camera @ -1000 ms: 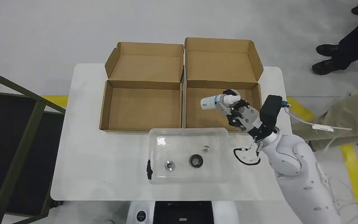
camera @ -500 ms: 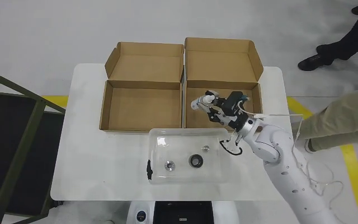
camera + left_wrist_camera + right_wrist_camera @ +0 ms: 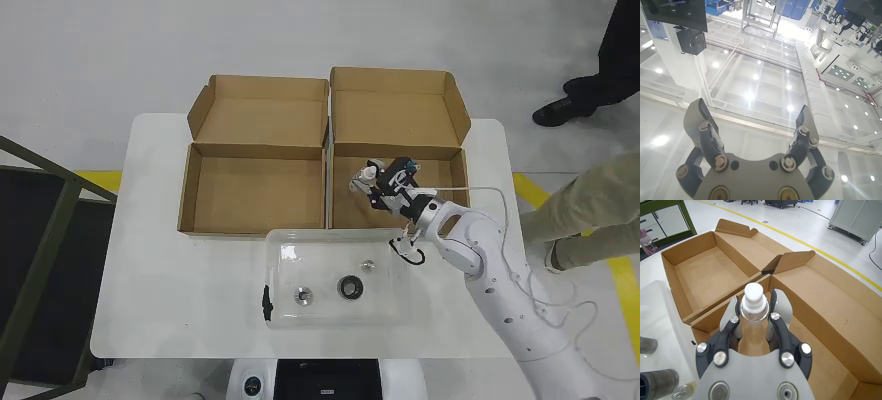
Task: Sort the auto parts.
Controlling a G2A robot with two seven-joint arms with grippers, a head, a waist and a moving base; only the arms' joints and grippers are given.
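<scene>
**A:** Where did the right gripper go in that last second?

**B:** Leftward over the right box. It had hung nearer the box's right wall and ended close to its left wall.

**A:** And the bottle?

**B:** It travelled along with it. A second ago it lay flat, cap pointing right. It finished with its cap toward the far right and looked shorter from above.

**A:** The arm?

**B:** It had been bent by the desk's right edge, then stretched farther in over the desk.

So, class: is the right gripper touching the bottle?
Touching. In the right wrist view, the right gripper has both fingers pressed against the sides of the bottle.
</scene>
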